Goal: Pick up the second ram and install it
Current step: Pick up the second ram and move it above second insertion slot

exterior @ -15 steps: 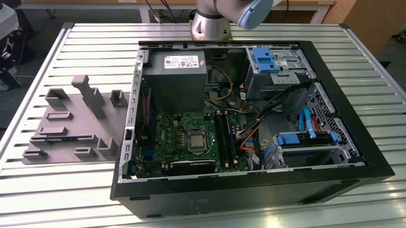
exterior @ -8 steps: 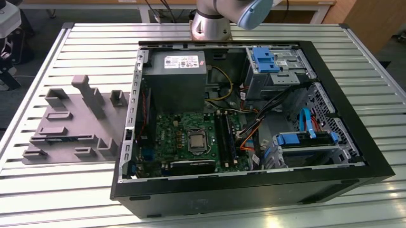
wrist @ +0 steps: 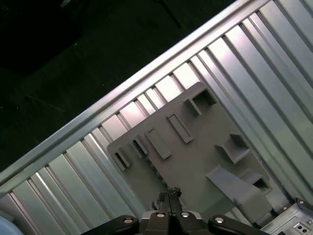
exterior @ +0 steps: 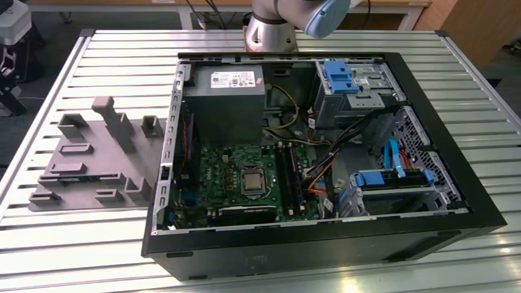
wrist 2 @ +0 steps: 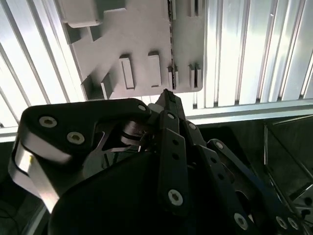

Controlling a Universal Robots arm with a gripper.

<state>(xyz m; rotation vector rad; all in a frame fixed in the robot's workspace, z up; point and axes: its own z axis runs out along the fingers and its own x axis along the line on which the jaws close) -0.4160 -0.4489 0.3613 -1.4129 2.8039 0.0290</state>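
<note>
The tool [wrist 2: 166, 94] is hanging clenched, fingertips together. The second ram [wrist 2: 171, 29] is standing on edge in the gray fixture [wrist 2: 142, 34] just beyond the tool's tips. The exterior view is adding the open computer case [exterior: 326, 250] beside that fixture.

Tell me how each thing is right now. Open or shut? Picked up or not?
gripper: shut, holding nothing, above the grey holder.
second ram: sitting in the grey holder, not picked up yet.
computer case: lying on its side, side panel off, insides showing.
</note>
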